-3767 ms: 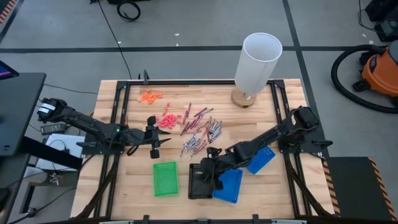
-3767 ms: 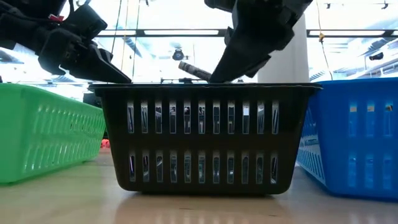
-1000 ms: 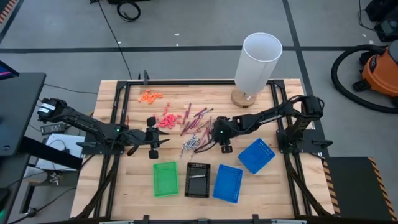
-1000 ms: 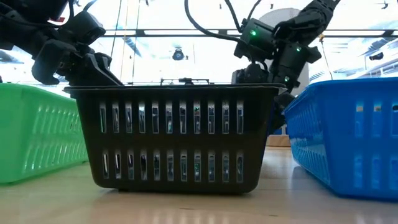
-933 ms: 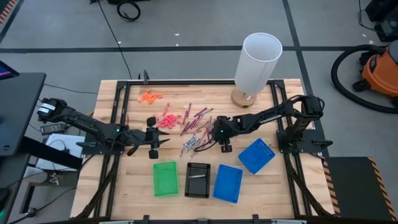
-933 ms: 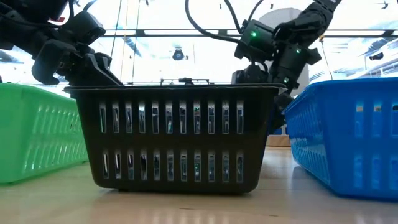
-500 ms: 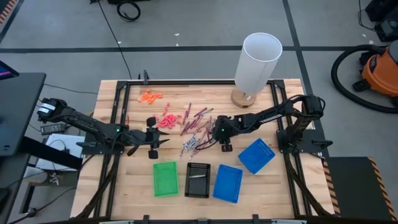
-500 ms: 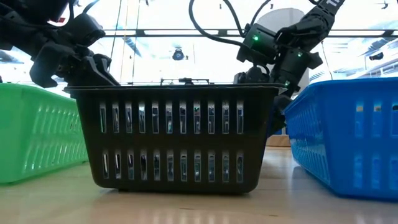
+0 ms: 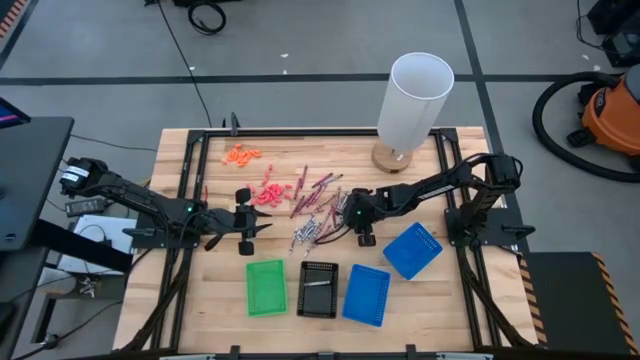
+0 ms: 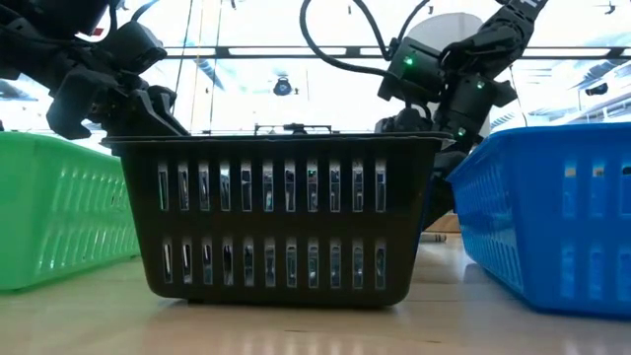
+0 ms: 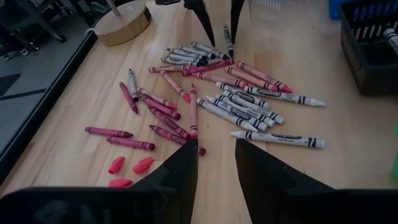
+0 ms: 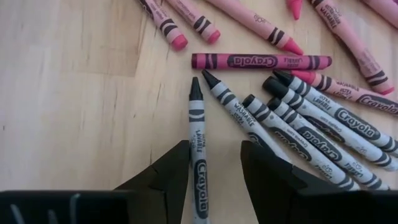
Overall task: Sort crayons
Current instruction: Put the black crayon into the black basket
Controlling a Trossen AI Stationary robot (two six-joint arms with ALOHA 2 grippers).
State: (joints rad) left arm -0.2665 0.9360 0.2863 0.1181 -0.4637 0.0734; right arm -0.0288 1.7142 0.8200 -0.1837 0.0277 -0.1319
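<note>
Now right gripper point(image 12: 214, 163) jaws apart over crayons point(image 12: 298, 118)

Four cameras, one table

From overhead we look down at a slant on the whole table point(image 9: 215, 310); low down we peer level through the black tray point(image 10: 276, 217) toward the room. Our left wrist camera faces across the crayons point(image 11: 249, 99) from a way back, our right hangs close above them; both share that pile.
</note>
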